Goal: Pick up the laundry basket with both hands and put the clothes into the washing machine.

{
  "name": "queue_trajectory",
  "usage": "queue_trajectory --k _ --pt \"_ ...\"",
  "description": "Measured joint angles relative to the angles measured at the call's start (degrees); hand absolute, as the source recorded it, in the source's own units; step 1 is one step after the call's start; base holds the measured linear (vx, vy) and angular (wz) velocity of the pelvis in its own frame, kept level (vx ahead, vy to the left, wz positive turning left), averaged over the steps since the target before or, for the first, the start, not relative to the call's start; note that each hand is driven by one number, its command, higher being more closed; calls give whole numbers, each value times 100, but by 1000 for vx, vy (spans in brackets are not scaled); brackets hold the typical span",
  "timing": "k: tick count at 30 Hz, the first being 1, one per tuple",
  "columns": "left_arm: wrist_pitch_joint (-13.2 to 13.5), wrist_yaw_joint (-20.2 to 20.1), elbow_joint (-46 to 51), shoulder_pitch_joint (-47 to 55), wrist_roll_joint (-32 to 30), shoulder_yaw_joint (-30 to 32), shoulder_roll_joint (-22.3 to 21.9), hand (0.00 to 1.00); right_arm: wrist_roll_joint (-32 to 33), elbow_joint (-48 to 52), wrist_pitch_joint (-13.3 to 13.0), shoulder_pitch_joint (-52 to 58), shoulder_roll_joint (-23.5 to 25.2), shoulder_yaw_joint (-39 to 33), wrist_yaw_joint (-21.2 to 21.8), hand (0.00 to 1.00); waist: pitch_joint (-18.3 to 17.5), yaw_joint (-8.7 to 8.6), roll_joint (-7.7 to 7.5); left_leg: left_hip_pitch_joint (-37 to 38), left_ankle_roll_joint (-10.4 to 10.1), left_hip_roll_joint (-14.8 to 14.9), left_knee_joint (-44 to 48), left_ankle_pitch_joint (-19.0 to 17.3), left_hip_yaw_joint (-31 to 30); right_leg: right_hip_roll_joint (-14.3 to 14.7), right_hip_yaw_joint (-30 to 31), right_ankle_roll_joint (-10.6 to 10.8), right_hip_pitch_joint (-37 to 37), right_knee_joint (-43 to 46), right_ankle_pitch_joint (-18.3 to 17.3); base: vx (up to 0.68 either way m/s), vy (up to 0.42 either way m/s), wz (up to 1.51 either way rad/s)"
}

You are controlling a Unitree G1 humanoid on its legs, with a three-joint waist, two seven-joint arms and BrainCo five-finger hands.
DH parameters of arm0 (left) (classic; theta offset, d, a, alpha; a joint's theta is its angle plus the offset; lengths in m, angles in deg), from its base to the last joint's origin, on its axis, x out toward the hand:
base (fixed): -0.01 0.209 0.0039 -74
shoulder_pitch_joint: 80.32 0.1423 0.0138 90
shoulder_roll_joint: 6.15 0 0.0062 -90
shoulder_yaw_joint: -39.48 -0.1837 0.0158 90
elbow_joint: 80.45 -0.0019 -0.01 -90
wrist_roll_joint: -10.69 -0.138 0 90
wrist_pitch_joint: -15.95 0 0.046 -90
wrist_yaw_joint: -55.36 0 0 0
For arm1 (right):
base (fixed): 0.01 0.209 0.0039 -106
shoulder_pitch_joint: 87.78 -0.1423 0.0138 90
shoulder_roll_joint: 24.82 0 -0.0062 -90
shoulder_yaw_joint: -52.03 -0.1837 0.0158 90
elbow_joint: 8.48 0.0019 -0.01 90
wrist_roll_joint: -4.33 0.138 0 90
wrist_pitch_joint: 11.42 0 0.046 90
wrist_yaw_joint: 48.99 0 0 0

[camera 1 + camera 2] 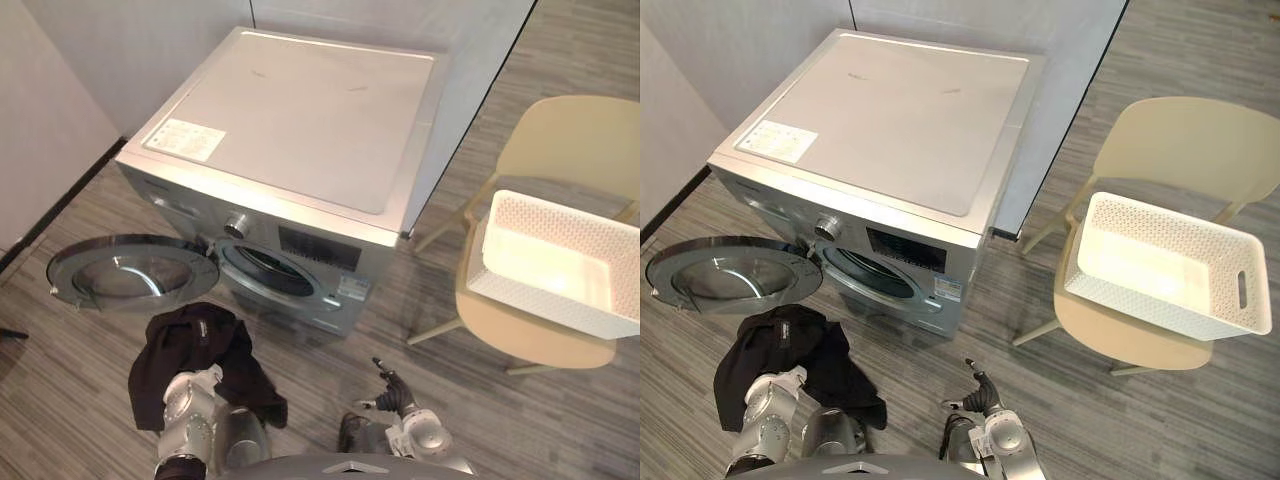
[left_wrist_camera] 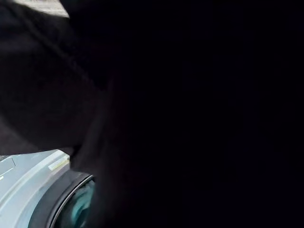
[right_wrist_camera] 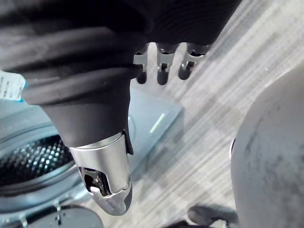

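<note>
Garment (image 1: 190, 345) over left hand, grip not readable, right hand (image 3: 162, 64) slack, empty; it could slip before drum (image 1: 265, 268) at 1 o'clock

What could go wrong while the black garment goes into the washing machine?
1. The black cloth garment hangs at the robot's left hand, whose grip can't be read, with folds hanging low; it might slip to the grey striped floor before reaching the drum opening.
2. The round glass door of the silver washing machine stands open beside the garment; the cloth or arm could catch on it.
</note>
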Motion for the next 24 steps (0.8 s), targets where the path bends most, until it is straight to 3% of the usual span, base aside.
queue_trajectory --k 1,2,3,4,5,6,10,13,17,19,24 --pt "-1 -23 -66 -42 -7 -38 -3 100 49 -9 0 0 -10 -28 -10 0 -1 -20 12 4 -43 -86 -297 199 -143 -66 13 118 -12 38 -26 178 337 -23" --pt "-2 -83 -157 -123 -21 -117 -9 100 95 0 -7 -1 -16 -131 -48 0 -2 -39 140 80 -83 -160 -824 853 -410 -152 106 369 -83 226 -172 181 376 -33" --pt "0 -84 -181 -141 -21 -152 -18 100 110 2 -21 -9 -47 -152 -65 0 18 -40 221 125 -54 -124 -866 1148 -492 -154 173 544 -94 313 -283 211 505 -51" --pt "6 -98 -328 -234 -20 -204 26 100 144 -144 -73 -143 -94 -228 -76 0 99 -56 256 129 -135 -152 -653 953 -504 -278 279 806 -175 550 -521 108 385 -29" --pt "-6 -96 -477 -347 -19 -223 103 100 145 -225 -47 -209 4 -252 -94 0 155 -105 117 53 -95 -273 -422 883 -406 -473 316 827 -243 679 -552 93 427 -29" --pt "-3 -94 -500 -499 -15 -219 148 100 144 -234 -66 -243 59 -226 -90 0 209 -108 -3 -99 66 -395 -49 530 -281 -648 342 942 -316 705 -572 58 356 -21" --pt "2 -113 -487 -496 23 -267 175 100 147 -279 -66 -363 67 -234 -94 0 313 -61 48 -505 452 -466 1131 -436 225 -985 833 1461 -294 76 -190 83 375 -56" --pt "16 -162 -263 -522 41 -339 292 100 146 -319 -65 -482 116 -224 -83 0 314 -13 85 -884 651 -509 1433 -750 556 -1150 1103 1547 -550 -343 181 82 336 -55" --pt "26 -197 -143 -701 58 -439 468 100 144 -526 9 -702 191 -85 -9 0 362 117 57 -1103 802 -492 1503 -815 836 -1229 993 1351 -865 -534 649 85 141 -29" --pt "52 -201 108 -693 158 -457 500 100 144 -525 29 -833 223 104 34 0 479 113 2 -1072 870 -431 1589 -776 830 -1227 730 1330 -860 -386 650 58 7 -7" --pt "73 -157 114 -1132 161 -484 504 100 400 -431 22 -1046 187 264 30 0 1046 99 -156 -1074 821 -259 1667 -655 516 -1091 232 1453 -837 95 340 -56 -137 16"
